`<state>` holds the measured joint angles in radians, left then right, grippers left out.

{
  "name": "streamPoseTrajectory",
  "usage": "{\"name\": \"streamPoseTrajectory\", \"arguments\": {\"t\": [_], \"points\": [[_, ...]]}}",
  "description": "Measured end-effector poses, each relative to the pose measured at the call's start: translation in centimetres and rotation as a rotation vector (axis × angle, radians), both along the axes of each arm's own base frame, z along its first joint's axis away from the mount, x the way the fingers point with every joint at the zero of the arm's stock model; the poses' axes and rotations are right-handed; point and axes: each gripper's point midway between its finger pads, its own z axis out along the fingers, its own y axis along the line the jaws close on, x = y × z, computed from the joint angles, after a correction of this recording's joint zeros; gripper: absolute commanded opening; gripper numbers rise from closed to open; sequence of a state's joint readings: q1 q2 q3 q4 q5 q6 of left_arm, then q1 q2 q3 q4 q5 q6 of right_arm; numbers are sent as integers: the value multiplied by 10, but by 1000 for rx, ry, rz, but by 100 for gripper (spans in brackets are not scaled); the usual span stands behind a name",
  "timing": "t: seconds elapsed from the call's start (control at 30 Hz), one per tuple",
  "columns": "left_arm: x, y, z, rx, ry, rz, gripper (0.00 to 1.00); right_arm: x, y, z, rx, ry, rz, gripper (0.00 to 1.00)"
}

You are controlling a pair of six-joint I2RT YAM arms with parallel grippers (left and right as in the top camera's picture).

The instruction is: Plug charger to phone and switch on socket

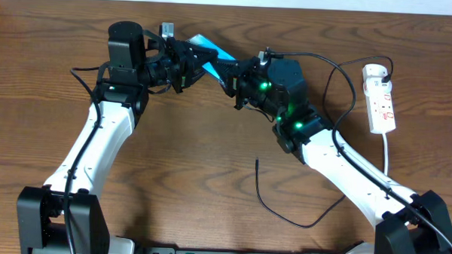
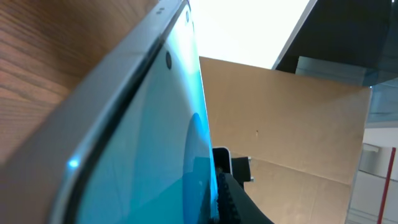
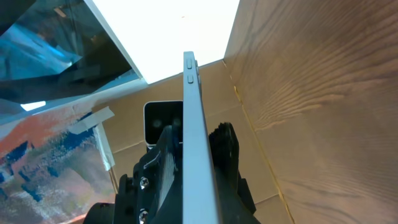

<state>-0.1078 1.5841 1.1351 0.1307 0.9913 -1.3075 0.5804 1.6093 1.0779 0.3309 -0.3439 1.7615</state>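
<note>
The phone (image 1: pixel 211 50), with its cyan screen, is held tilted above the table at the back centre, between both grippers. My left gripper (image 1: pixel 187 66) is shut on its left end; the screen (image 2: pixel 143 155) fills the left wrist view with a ribbed finger (image 2: pixel 231 196) against it. My right gripper (image 1: pixel 232 76) is shut on the right end; the right wrist view shows the phone edge-on (image 3: pixel 194 106) between the two fingers (image 3: pixel 200 177). The charger cable (image 1: pixel 283 216) lies loose on the table, its tip (image 1: pixel 257 163) free. The socket (image 1: pixel 381 98) lies at the right with a black plug (image 1: pixel 388 71) in it.
The socket's thick white cord (image 1: pixel 388 151) runs toward the front right. The black cable loops behind and in front of the right arm. Bare wooden table (image 1: pixel 194 164) lies between the two arms.
</note>
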Motion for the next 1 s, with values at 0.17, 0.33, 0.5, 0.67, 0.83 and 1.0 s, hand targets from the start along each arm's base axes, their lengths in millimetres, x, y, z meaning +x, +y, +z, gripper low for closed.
{"name": "streamPoseTrajectory", "arguments": {"t": [0.17,0.33,0.5,0.67,0.83,1.0], "points": [[2,1,-1,11,-10,11,7,-2,2,0,6,7,2,2],[5,4,-3,28,-21,30,7,-5,6,1,8,6,14,1],[7,6,-5,18,2,52,8,-7,8,1,34,40,18,2],[7,6,-5,18,3,52,8,-8,9,1,36,43,22,1],[7,6,-5,17,4,52,7,-8,9,1,36,44,23,2],[7,6,-5,19,4,54,7,-8,9,1,36,44,24,2]]}}
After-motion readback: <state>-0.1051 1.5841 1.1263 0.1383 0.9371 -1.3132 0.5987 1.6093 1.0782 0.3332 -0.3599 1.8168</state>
